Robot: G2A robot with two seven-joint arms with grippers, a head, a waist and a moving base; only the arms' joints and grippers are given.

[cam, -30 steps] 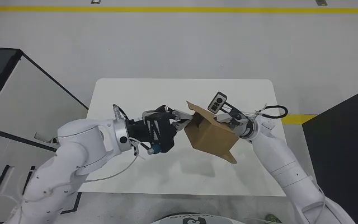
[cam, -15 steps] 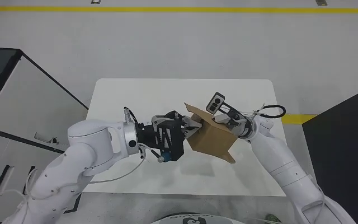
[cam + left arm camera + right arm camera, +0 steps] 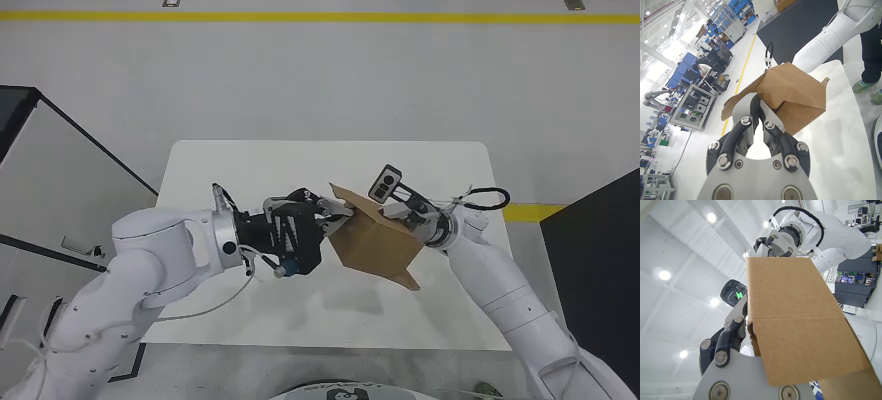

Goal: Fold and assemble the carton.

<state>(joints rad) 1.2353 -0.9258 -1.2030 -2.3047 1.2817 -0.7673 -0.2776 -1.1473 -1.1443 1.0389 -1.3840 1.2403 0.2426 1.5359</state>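
Surface: white table [image 3: 250, 170] on a pale grey floor, and a yellow line [image 3: 300, 17] runs across the floor beyond the table's far edge.
Off to the side: a dark mat [image 3: 600, 270] lies past the table's right edge.
Task piece: the brown carton [image 3: 375, 245] is up in the air, lifted clear of the table and hanging over its right half. It sits tilted, one corner dipping toward the table's near edge. It is only partly squared up. One flap juts out at the end nearer the table's middle, and another pokes from the low corner.
Left side: the left gripper [image 3: 756, 102] comes in over the table's middle. Look at those dark pads, drawn tight together and holding nothing, their tips pushing at the cardboard where that loose flap meets the carton's wall.
Right side: the right gripper [image 3: 410, 218] is over the table's right part, at the carton's far upper end. One finger [image 3: 741, 309] presses flat against the outside of a cardboard wall. The wall itself hides its partner, but the grip is clamped on and carrying the carton.
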